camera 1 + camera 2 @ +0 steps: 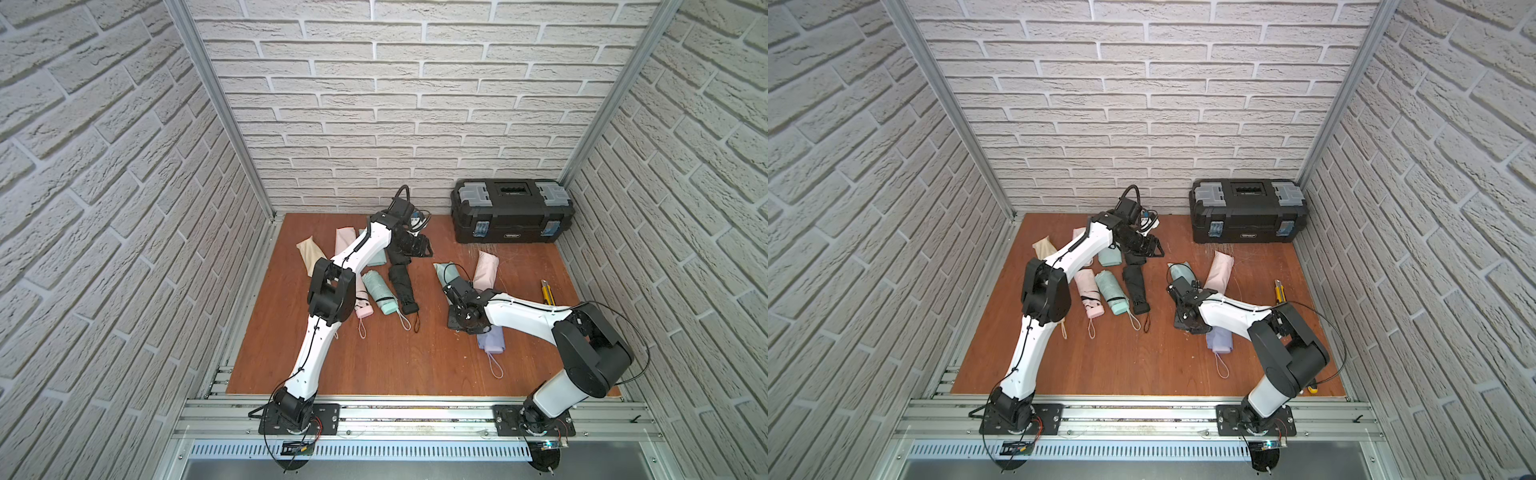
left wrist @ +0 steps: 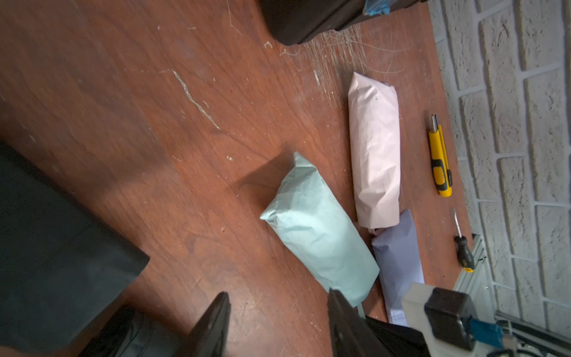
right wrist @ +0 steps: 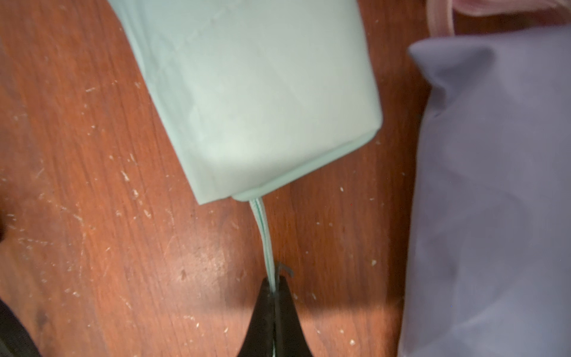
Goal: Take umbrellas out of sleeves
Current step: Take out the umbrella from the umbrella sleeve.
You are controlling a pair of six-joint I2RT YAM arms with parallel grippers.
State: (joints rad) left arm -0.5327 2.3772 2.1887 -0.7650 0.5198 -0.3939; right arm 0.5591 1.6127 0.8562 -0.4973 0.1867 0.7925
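Right arm: elbow raised at the right edge of the desk (image 1: 374, 365), forearm stretched low toward its centre.
Right gripper (image 3: 273, 292): clenched on the mint wrist loop (image 3: 262, 235).
Mint sleeve (image 3: 253, 92): right of desk centre, umbrella (image 3: 309, 168) inside, lilac sleeve (image 3: 494, 201) just beside.
Left arm: elbow high, forearm reaching toward the far edge.
Left gripper (image 2: 278, 296): jaws parted, grasping nothing, beside a black sleeve (image 2: 61, 247).

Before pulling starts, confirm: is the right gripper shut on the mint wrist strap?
Yes, the right gripper pinches the mint wrist strap trailing from the mint sleeve.
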